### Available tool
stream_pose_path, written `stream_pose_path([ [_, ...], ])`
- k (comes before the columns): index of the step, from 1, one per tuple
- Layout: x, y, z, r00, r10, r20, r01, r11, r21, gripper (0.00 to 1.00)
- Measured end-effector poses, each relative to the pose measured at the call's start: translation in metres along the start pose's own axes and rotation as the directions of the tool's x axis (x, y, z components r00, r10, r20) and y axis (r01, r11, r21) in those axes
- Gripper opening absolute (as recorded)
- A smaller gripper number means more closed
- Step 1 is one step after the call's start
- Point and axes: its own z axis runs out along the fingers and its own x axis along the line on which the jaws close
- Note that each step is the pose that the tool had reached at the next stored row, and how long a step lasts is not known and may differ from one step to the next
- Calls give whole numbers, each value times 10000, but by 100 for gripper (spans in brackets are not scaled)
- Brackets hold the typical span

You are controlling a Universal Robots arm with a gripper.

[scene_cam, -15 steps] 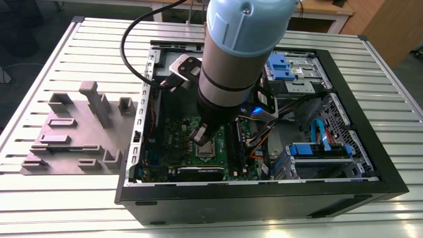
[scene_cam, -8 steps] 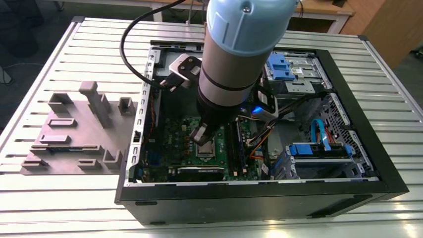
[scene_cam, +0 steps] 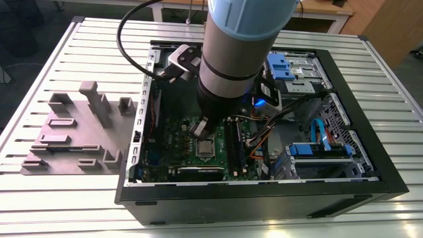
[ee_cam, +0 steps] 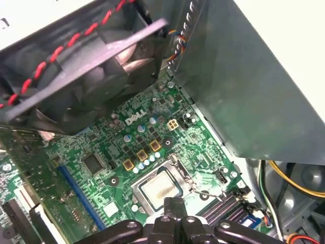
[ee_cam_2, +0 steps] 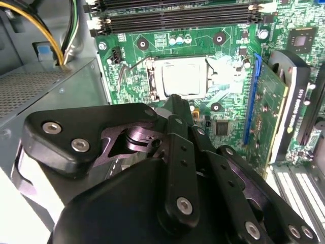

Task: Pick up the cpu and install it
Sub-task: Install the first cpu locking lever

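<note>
Since the cpu (ee_cam_2: 183, 76) already lies flat inside the silver socket frame (ee_cam: 189, 178) on the green motherboard (scene_cam: 186, 135), the placing step looks finished or very nearly so, and the gripper (scene_cam: 201, 130) hangs just above the socket, close to the chip; the jaws are fully shut, with nothing between them. Any move from here calls for a clean vertical path, because the chip must stay square in its seat and the frame's thin wire lever (ee_cam_2: 121, 76) stands close beside it. The working space is tight: the memory slots (ee_cam_2: 177, 15) run along one side of the socket, a blue-edged expansion slot (ee_cam_2: 251, 99) and an upright card (ee_cam_2: 284, 107) flank another, and the case fan (ee_cam: 76, 76) with its red-and-black twisted lead overhangs the board near the arm. Yellow and black power cables (ee_cam_2: 48, 30) cross by the grey metal drive cage (ee_cam_2: 45, 91). The open computer case (scene_cam: 370, 163) sits on the slatted desk (scene_cam: 66, 198), with a grey fixture block (scene_cam: 73, 134) at the exterior view's left.
</note>
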Motion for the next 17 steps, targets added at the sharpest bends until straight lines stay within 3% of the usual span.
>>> stream_pose_path([
  [5, -13, 12, -43, 10000, 1, 4, -1, 10000, 1, 10],
  [17, -164, 109, -16, 10000, -1, 22, 1, 10000, -4, 10],
])
